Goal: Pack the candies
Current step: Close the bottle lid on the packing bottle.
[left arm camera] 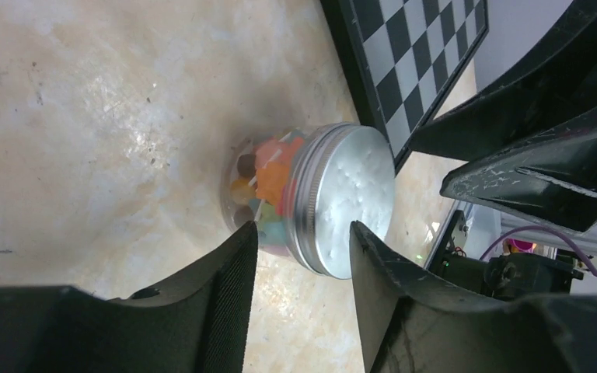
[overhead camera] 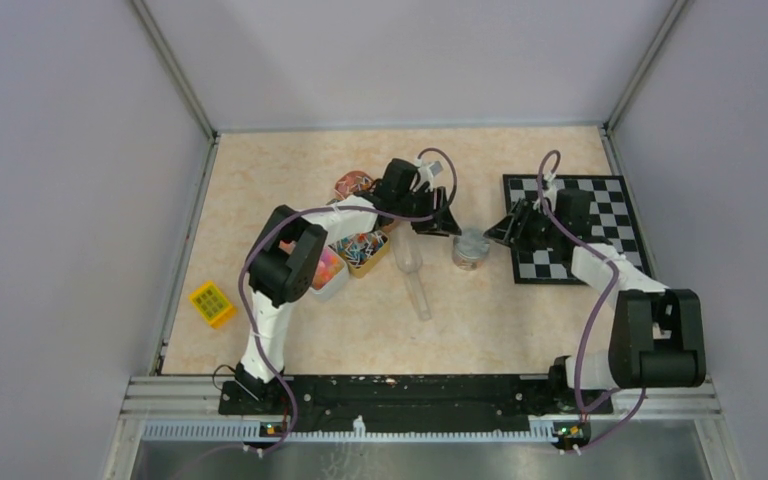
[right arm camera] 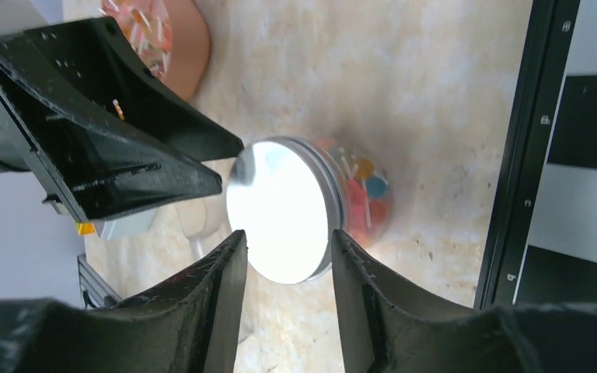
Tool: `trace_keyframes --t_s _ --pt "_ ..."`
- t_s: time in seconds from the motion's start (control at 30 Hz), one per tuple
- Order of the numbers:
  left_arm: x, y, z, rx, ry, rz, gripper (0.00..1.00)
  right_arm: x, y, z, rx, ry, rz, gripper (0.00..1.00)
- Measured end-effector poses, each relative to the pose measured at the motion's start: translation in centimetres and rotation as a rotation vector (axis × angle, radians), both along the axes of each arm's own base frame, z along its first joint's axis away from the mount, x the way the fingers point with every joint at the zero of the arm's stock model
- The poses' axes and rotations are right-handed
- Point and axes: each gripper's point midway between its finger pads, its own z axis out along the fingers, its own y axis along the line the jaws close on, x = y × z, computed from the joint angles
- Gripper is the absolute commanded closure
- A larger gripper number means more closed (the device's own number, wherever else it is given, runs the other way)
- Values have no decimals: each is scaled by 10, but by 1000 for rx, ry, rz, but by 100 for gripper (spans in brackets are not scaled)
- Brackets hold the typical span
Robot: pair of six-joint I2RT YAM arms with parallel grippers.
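A small clear jar (overhead camera: 471, 249) with a silver screw lid (left arm camera: 347, 198) stands mid-table, holding mixed orange, red, yellow and blue candies (left arm camera: 268, 186). My left gripper (overhead camera: 448, 228) hovers just left of the jar, and in its own view the left gripper (left arm camera: 303, 235) is open, the jar beyond its tips. My right gripper (overhead camera: 495, 234) is close on the jar's right. In the right wrist view the right gripper (right arm camera: 284, 237) is open and empty, with the lid (right arm camera: 280, 208) and the candies (right arm camera: 364, 194) just past its tips.
A clear plastic scoop (overhead camera: 412, 273) lies left of the jar. Under the left arm sit a brown bowl (overhead camera: 352, 185), a yellow tub (overhead camera: 365, 252) and a white tub (overhead camera: 328, 272) of sweets. A checkerboard (overhead camera: 600, 205) lies right; a yellow block (overhead camera: 212, 303) lies far left.
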Motion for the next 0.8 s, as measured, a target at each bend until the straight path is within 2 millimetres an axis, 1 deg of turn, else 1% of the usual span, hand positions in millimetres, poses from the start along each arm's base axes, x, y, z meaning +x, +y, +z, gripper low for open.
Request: trace_keyframes --t_s 0.07,0.17,0.2,0.23,0.27,0.33,0.47,0.57,0.67,0.73,0.8 --pt "0 0 -6 7 6 -2 52 -7 1 -8 3 25 6 62" --pt "-4 1 -20 23 37 -3 59 -16 5 -25 8 70 21 81" --pt "-5 1 -21 19 42 -3 62 -19 6 -35 8 85 23 85" --pt "-6 1 -20 18 38 -2 70 -23 8 -43 22 107 26 87" --pt "-7 0 -20 14 35 -4 75 -23 10 -45 45 104 31 88" --pt "-7 1 -18 9 23 4 79 -19 11 -45 63 78 30 89" --pt "-6 5 -19 15 12 29 82 -16 13 -45 88 25 24 92" --pt "-7 7 -19 7 1 46 83 -15 14 -45 96 -16 13 92" --pt "-7 9 -19 -1 -3 59 83 -12 16 -44 93 -54 5 89" --pt "-6 10 -19 -4 -5 66 77 -8 17 -45 95 -64 5 85" --pt "-4 12 -18 -5 -5 76 74 -2 18 -42 99 -72 8 81"
